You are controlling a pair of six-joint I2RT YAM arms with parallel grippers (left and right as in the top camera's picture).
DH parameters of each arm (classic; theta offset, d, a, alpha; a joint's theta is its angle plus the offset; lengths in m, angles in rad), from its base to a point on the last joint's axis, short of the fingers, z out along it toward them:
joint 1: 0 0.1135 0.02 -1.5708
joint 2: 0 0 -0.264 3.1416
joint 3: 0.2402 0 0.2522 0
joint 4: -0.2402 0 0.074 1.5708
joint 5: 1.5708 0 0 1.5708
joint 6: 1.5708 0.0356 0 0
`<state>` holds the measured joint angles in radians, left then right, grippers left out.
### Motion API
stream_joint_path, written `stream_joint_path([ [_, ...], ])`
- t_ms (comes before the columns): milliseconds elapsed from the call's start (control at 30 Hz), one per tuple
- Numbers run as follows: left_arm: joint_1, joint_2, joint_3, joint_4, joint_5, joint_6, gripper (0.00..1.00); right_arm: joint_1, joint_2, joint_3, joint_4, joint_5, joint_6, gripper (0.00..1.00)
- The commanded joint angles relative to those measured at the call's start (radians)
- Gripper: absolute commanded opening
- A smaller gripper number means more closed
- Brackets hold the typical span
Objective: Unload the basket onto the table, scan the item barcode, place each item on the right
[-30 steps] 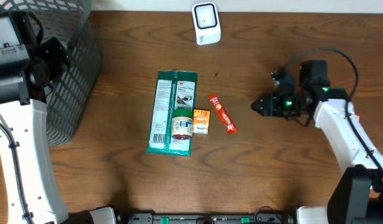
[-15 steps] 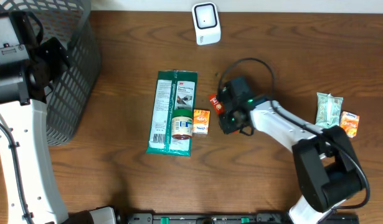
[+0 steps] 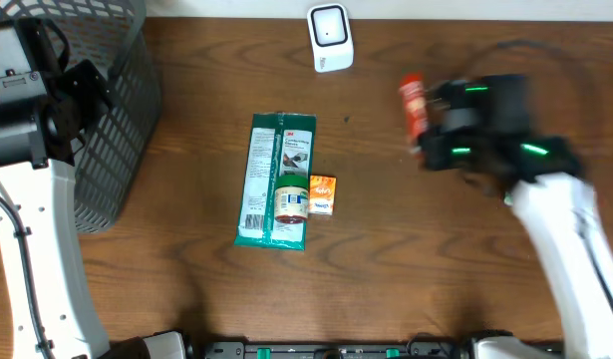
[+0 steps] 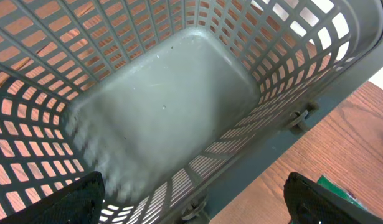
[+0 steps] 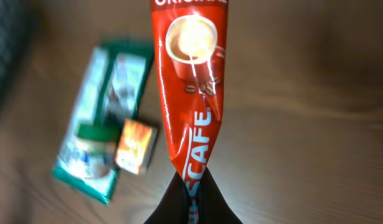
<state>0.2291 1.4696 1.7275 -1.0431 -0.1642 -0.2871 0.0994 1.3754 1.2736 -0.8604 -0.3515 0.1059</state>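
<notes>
From overhead I see a small orange box right of the green packet (image 3: 276, 179), and the red coffee sachet (image 3: 413, 107) right of the scanner (image 3: 329, 38) (arm blurred). My left wrist view looks into the basket (image 4: 166, 112), with the left gripper (image 4: 197, 202) spread wide. On the right wrist view, the right gripper (image 5: 189, 198) pinches the sachet's lower end, above the table.

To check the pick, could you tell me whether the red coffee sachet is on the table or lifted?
Lifted: the right gripper is shut on the red coffee sachet, clear of the table.
</notes>
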Motion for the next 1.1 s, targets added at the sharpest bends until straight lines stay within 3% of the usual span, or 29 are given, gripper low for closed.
stream_joint_path([
  [0, 0.005, -0.001, 0.006, 0.000, -0.013, 0.010, 0.92, -0.179, -0.105, -0.003, -0.022, -0.135, 0.024, 0.01],
  [100, 0.005, -0.001, 0.006, 0.000, -0.013, 0.010, 0.93, -0.266, -0.175, 0.011, -0.046, -0.047, 0.025, 0.01],
  [267, 0.005, -0.001, 0.006, 0.000, -0.013, 0.010, 0.92, -0.212, -0.219, 0.076, -0.114, 0.288, 0.029, 0.01],
  [633, 0.005, -0.001, 0.006, 0.000, -0.013, 0.010, 0.92, 0.346, -0.124, 0.122, -0.315, 1.302, 0.107, 0.01],
  [867, 0.005, -0.001, 0.006, 0.000, -0.013, 0.010, 0.92, 0.515, 0.032, 0.121, -0.382, 1.582, -0.036, 0.01],
  [1067, 0.005, -0.001, 0.006, 0.000, -0.013, 0.010, 0.92, 0.584, 0.214, 0.121, -0.383, 1.465, -0.048, 0.01],
])
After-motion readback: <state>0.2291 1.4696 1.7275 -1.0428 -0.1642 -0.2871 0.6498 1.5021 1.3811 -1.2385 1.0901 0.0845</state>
